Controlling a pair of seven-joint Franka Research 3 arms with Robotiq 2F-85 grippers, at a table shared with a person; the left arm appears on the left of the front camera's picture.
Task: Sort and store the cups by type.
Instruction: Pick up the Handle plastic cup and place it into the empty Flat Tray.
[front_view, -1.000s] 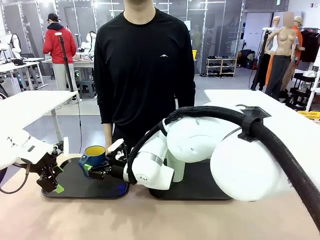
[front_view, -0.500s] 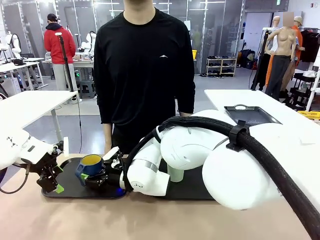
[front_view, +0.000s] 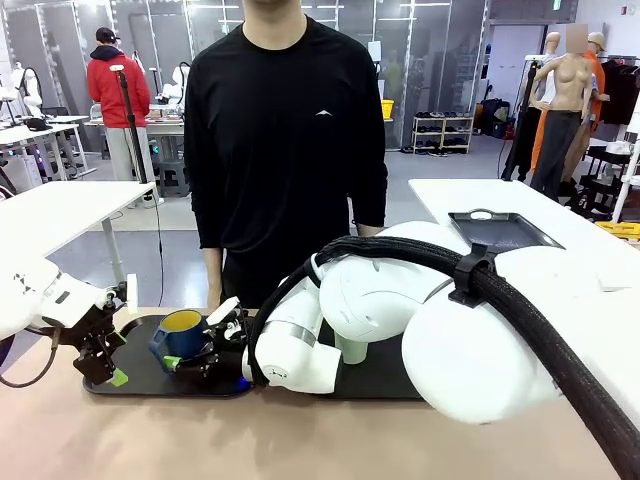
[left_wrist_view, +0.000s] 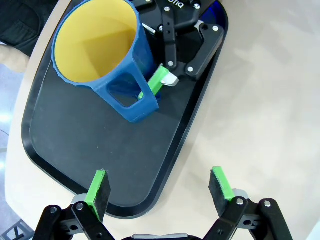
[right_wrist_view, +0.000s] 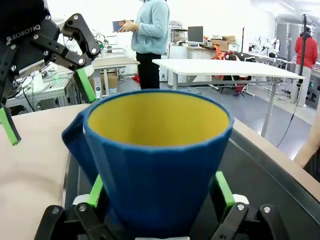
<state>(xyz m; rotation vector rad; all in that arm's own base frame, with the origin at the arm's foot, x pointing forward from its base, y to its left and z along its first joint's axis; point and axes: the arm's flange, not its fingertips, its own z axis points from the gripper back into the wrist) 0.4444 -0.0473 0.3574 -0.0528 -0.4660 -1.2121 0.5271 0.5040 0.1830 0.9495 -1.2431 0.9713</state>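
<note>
**Blue cup at left tray, right end effector open around it; left end effector idle at tray corner**

Count: one dark blue cup (front_view: 182, 335) with yellow inside. Two black trays: the left tray (front_view: 140, 375) and a second one (front_view: 385, 385) just beside it, mostly covered by the right arm. One pale green tumbler (front_view: 351, 349) stands on the second tray, only its lower part visible between the arm's white housings. One person (front_view: 285, 150) in a black top stands at the far edge of the tabletop (front_view: 300, 440).

Right end effector (front_view: 195, 352): reaches across the middle to the left tray and is open around the blue cup. In the right wrist view the green pads (right_wrist_view: 224, 189) are on both sides of the cup's lower body (right_wrist_view: 155, 160), handle pointing picture-left. In the left wrist view the cup (left_wrist_view: 102, 55) has the end effector beside it, no longer gripping it; whether the cup's base touches the tray I cannot tell.

Left end effector (front_view: 100, 360): at the tray's near left corner, fingers spread wide, gripping nothing. Left wrist view: one pad (left_wrist_view: 97, 187) over the tray rim, the other over bare tabletop (left_wrist_view: 265, 100).

Room: most of the left tray's surface beside the cup is bare. Tabletop in front of both trays is free.
</note>
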